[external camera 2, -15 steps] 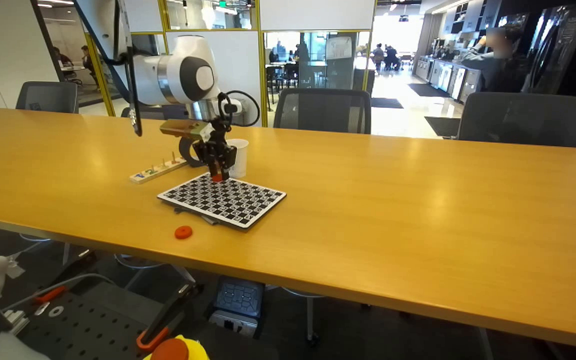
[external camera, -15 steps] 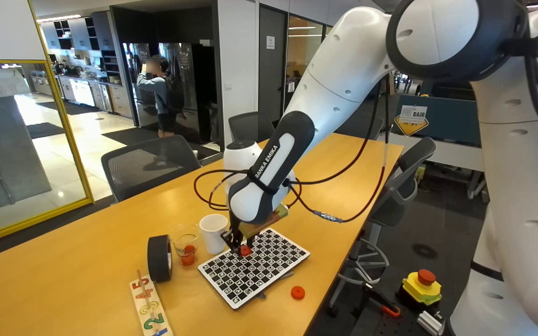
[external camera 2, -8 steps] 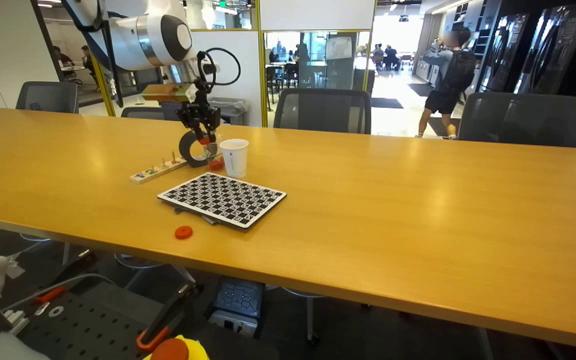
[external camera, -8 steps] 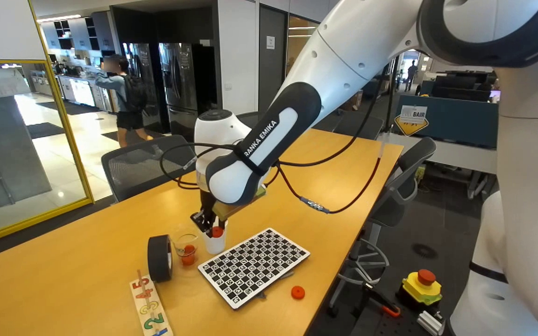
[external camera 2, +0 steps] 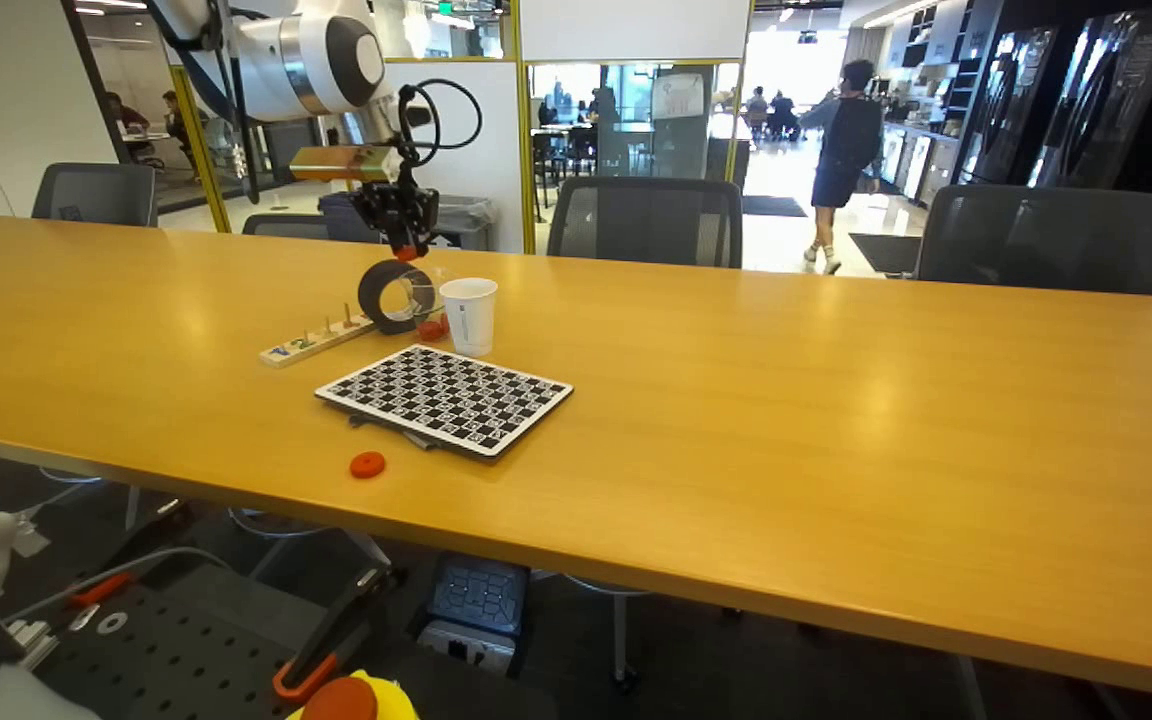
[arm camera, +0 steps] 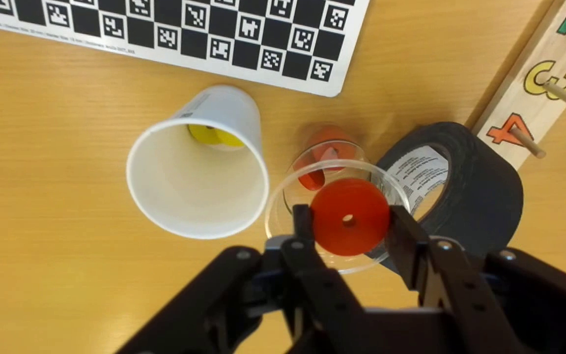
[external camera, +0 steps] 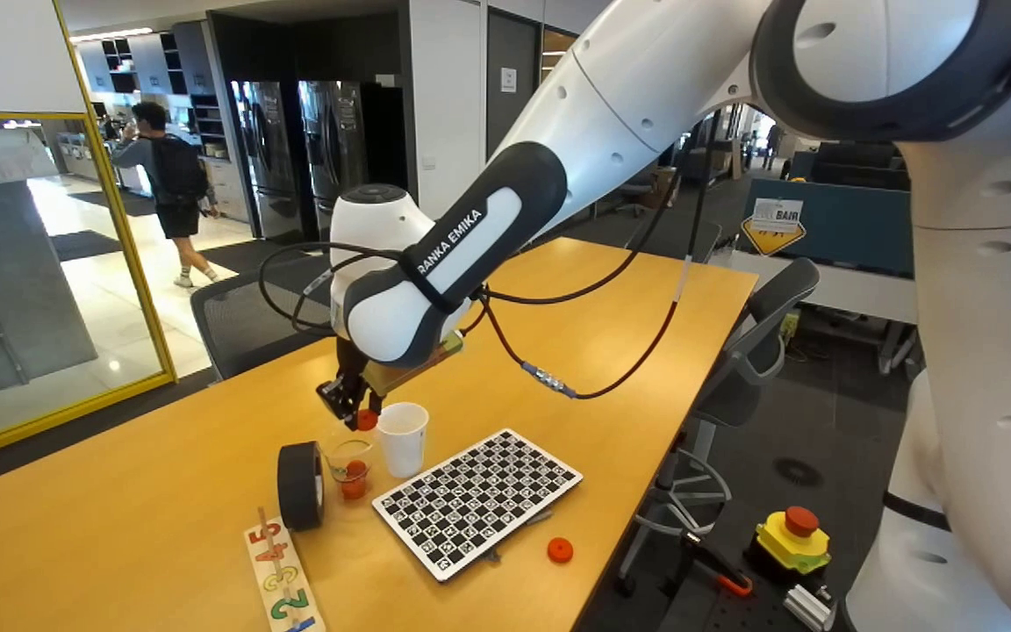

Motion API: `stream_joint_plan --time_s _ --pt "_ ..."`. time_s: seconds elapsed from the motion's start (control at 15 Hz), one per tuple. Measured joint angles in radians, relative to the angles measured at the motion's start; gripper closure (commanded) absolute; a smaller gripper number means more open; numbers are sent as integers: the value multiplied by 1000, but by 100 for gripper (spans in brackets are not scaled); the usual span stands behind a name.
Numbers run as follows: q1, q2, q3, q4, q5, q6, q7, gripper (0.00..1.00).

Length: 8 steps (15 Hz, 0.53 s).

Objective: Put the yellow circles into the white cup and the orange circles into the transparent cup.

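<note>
My gripper (arm camera: 347,219) is shut on an orange disc (arm camera: 349,238), held by its sides. In the wrist view the disc lies over the mouth of the transparent cup (arm camera: 283,211). In an exterior view the gripper (external camera: 360,416) and the held disc (external camera: 367,420) are above the transparent cup (external camera: 351,451), apart from it. Orange discs (arm camera: 311,180) lie inside that cup. The white cup (arm camera: 184,187) stands upright beside it, with yellow discs (arm camera: 214,135) at its bottom, partly hidden by its wall. Another orange disc (external camera 2: 367,465) lies on the table near the edge.
A black tape roll (external camera: 299,485) stands on edge close beside the transparent cup. A wooden number board with pegs (external camera: 284,579) lies beyond it. A checkerboard (external camera: 477,503) lies near the white cup, slightly raised at one side.
My gripper has moved up from the checkerboard with the orange disc, past the white cup, to above the transparent cup. A person in the background has walked on.
</note>
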Motion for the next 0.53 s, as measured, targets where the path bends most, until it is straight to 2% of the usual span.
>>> stream_joint_plan --time_s 0.53 --pt "-33 137 17 170 57 -42 -98 79"
